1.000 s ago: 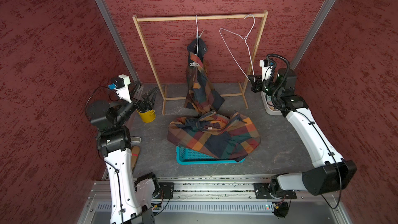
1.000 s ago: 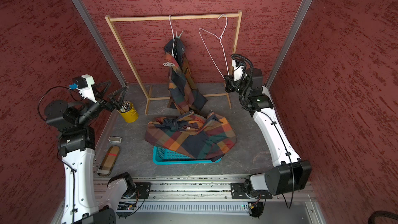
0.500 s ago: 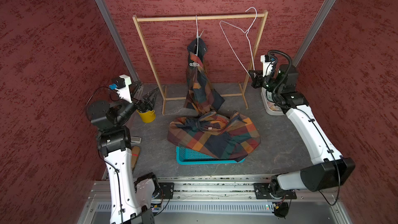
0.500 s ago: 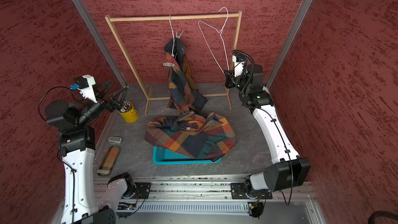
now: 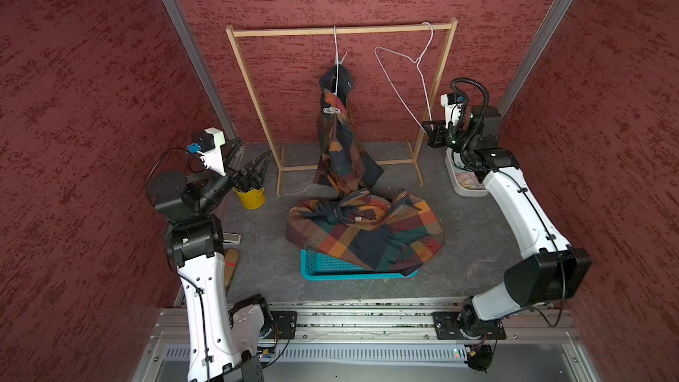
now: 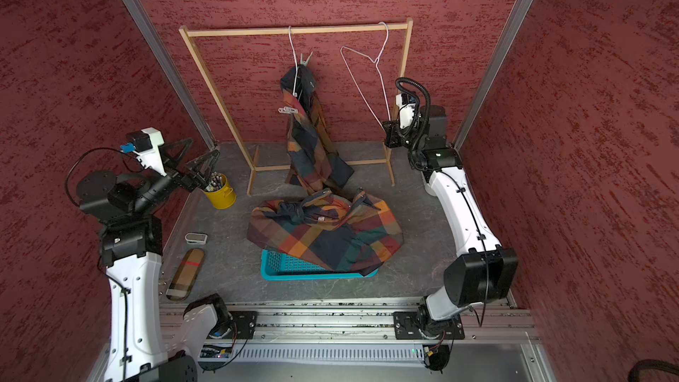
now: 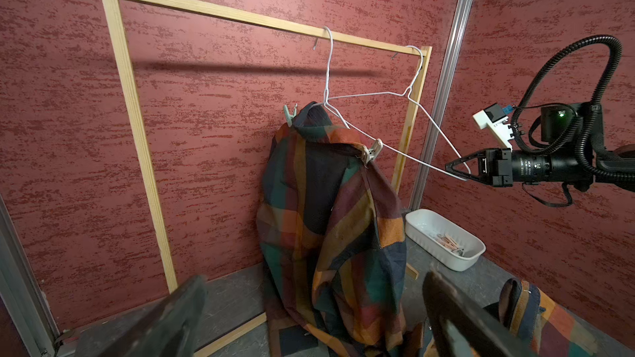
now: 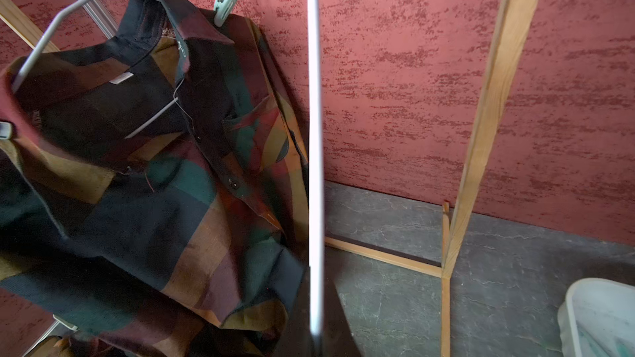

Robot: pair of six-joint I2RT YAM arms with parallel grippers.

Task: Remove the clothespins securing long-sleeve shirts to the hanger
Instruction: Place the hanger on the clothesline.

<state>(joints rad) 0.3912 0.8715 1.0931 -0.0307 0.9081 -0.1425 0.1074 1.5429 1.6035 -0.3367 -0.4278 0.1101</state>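
Wire hanger held aside, so the pinned shirt is reachable.
Right claw is clamped on its corner, right of the rack; left claw stands wide open at left, likely for the mint clothespin and whitish clothespin on the shirt shoulders, mid-rack.

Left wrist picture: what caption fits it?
Right pincer grips a bare white wire hanger beside the pegged navy-and-orange plaid shirt.

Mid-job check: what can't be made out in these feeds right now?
Teal plastic basket: inside covered by the fallen plaid shirt, both top views.
White plastic tray: contents too small in the left wrist view; the right arm partly covers it in top views.
Whitish clothespin: cut off by the right wrist view's edge.
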